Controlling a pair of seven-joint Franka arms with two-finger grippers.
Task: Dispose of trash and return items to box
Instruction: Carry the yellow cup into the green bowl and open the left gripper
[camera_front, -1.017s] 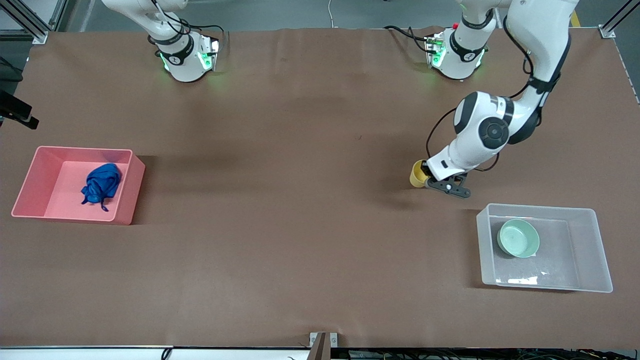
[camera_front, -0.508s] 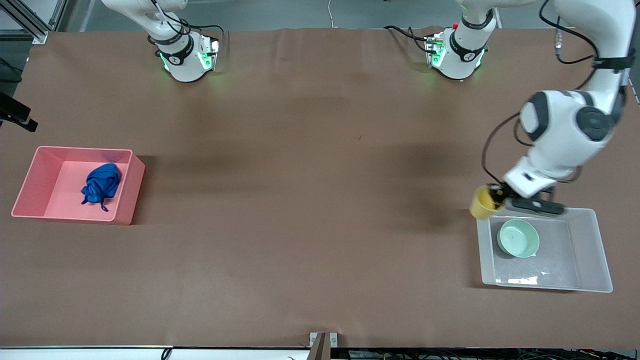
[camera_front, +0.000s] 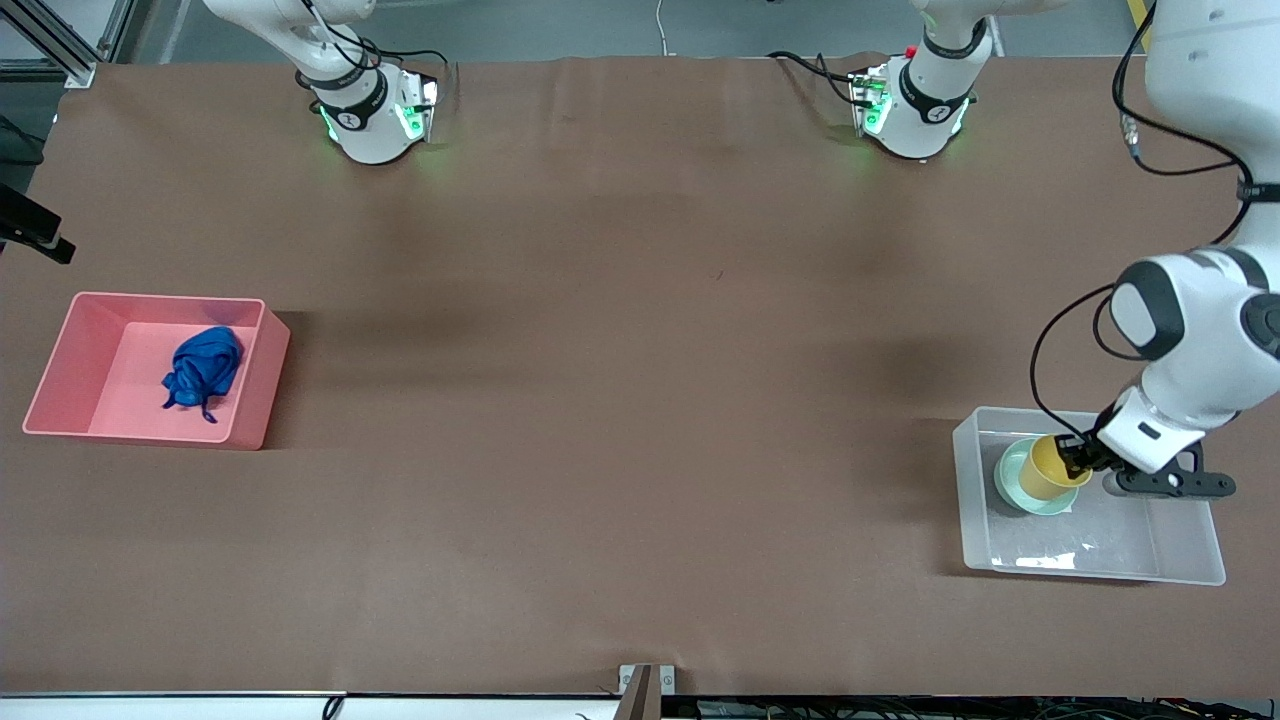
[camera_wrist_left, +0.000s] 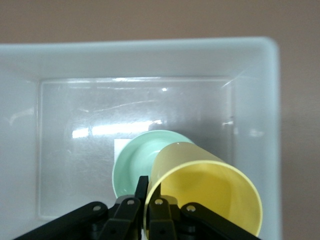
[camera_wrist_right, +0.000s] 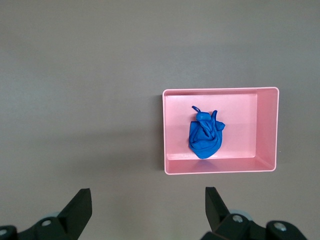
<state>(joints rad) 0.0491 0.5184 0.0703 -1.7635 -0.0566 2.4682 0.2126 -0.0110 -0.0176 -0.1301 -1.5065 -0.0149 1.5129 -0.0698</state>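
Note:
My left gripper is shut on the rim of the yellow cup and holds it tilted over the mint-green bowl inside the clear box. In the left wrist view the cup is pinched at its wall by my fingers, above the bowl and the box. The blue cloth wad lies in the pink bin. My right gripper is open and empty, high over the table, and looks down on the wad in the bin.
The pink bin stands at the right arm's end of the table, the clear box at the left arm's end. Both arm bases stand along the top of the front view. Bare brown table lies between them.
My left arm has carried the yellow cup from the open table toward the left arm's end, to over the bowl in the clear box. The right arm has not moved.

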